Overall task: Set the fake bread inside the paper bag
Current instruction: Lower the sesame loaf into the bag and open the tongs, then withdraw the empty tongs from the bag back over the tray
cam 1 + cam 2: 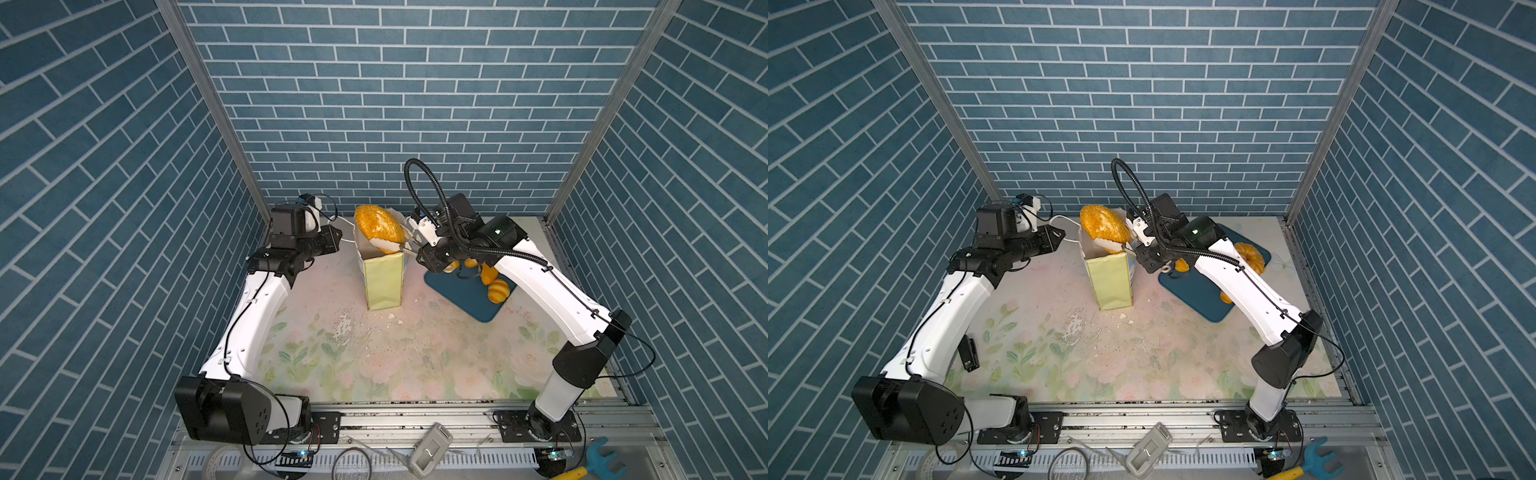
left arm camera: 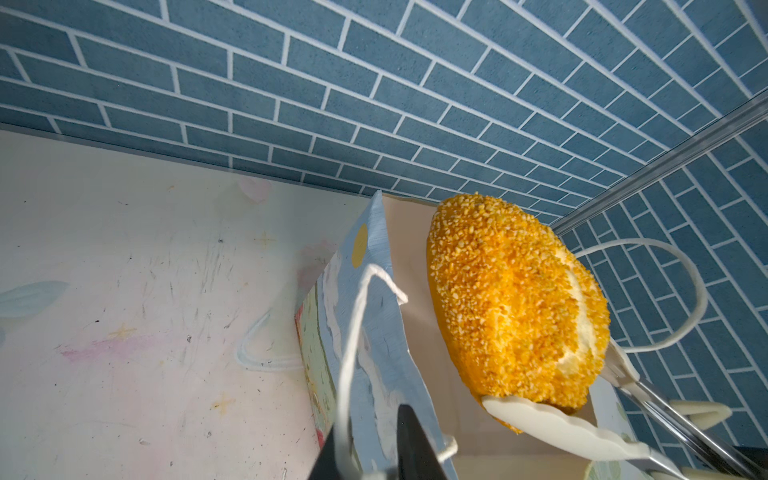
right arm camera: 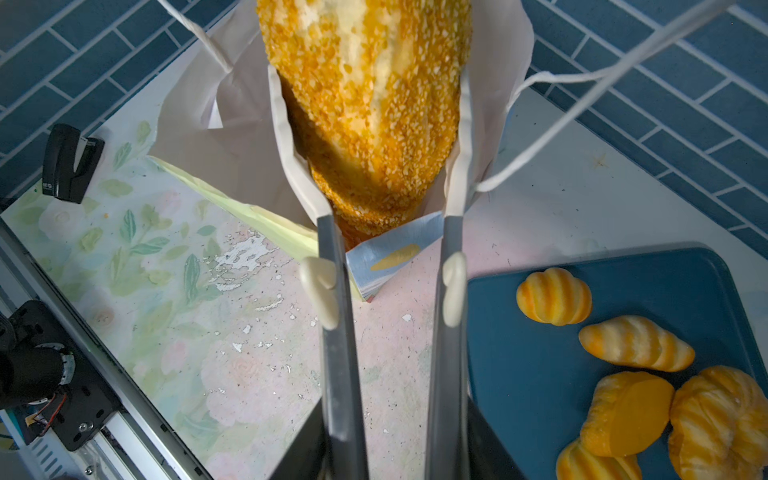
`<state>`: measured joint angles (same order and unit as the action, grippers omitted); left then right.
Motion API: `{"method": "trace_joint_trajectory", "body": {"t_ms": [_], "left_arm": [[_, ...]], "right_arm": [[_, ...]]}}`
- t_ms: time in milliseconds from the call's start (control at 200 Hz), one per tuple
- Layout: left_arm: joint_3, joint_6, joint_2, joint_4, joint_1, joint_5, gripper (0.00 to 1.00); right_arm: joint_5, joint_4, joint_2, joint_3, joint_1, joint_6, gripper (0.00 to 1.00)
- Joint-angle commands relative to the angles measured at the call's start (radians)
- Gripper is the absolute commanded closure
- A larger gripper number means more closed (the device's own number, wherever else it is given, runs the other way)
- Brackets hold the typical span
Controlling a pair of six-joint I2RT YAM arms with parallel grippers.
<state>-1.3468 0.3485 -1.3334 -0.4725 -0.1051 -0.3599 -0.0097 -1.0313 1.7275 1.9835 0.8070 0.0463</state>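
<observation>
At paper bag (image 1: pixel 382 282) mouth: right tool (image 1: pixel 420 250) clamps tongs (image 3: pixel 340 353) gripping speckled loaf (image 1: pixel 378 226); left tool (image 2: pixel 368 453) pinches cord handle (image 2: pixel 352 332).

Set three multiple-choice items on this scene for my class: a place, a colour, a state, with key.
1. In both top views, where is the tray relative to the paper bag? A left B right C behind
2. The tray's colour? A red B dark blue C white
3. The speckled loaf is: A lying on the tray B hidden wholly inside the bag C sticking out of the bag's mouth, between tongs
Key: B, the tray sits to the bag's right; B, its bare surface is dark blue; C, most of the loaf shows above the rim.
</observation>
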Motion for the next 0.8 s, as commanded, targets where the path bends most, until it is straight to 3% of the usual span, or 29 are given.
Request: {"method": "trace_joint_trajectory", "body": {"t_ms": [0,475,795], "left_arm": [[-0.003,-0.004,0.018,-0.001,-0.004,-0.002,0.78],[-0.015,-0.016,0.022,0.006,-0.007,0.017,0.66],[-0.045,-0.020,0.025,0.024,-0.010,-0.030,0.45]], "right_arm": [[0.026,0.054,-0.045,0.016,0.004,0.018,0.54],[0.047,0.043,-0.031,0.091,0.018,-0.024,0.41],[0.052,0.062,-0.028,0.242,0.025,-0.030,0.45]]}}
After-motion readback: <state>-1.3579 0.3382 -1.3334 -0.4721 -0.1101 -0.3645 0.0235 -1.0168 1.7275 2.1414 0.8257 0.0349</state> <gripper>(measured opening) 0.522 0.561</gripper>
